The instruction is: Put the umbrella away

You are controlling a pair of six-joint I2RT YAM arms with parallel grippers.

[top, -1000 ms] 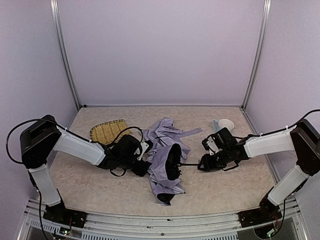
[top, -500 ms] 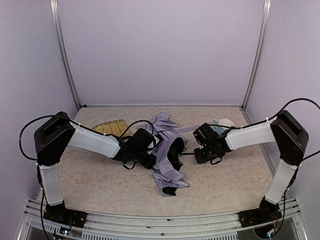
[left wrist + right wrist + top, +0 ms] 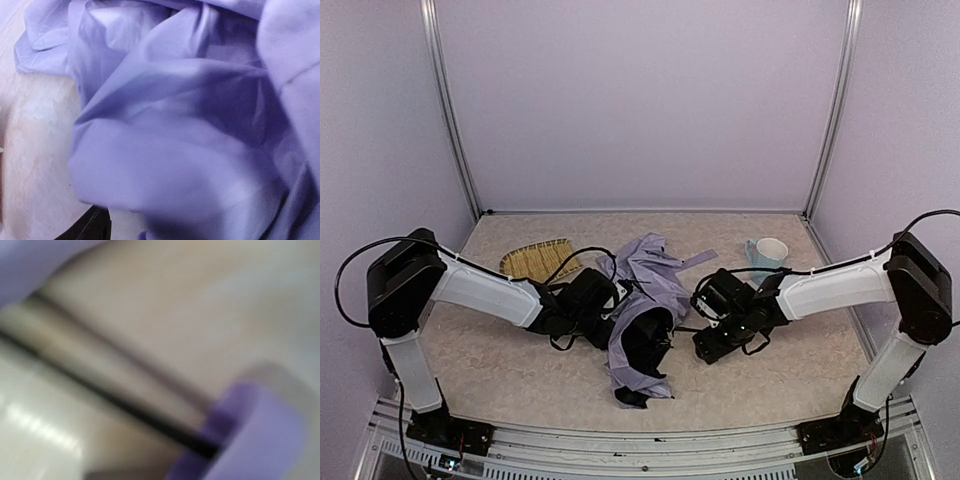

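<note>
Umbrella (image 3: 650, 285) slightly further left on the table (image 3: 500, 375) than before

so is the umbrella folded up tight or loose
Loose: the umbrella lies on the table, lavender canopy crumpled and spread, black underside gaping open in the top view.

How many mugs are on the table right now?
1. A pale blue-green mug stands upright at the far right; the crumpled lavender fabric umbrella to its left could hide others.

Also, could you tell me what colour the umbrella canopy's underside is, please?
Black, while the outside of the umbrella is pale lavender; top external view shows it best.
</note>
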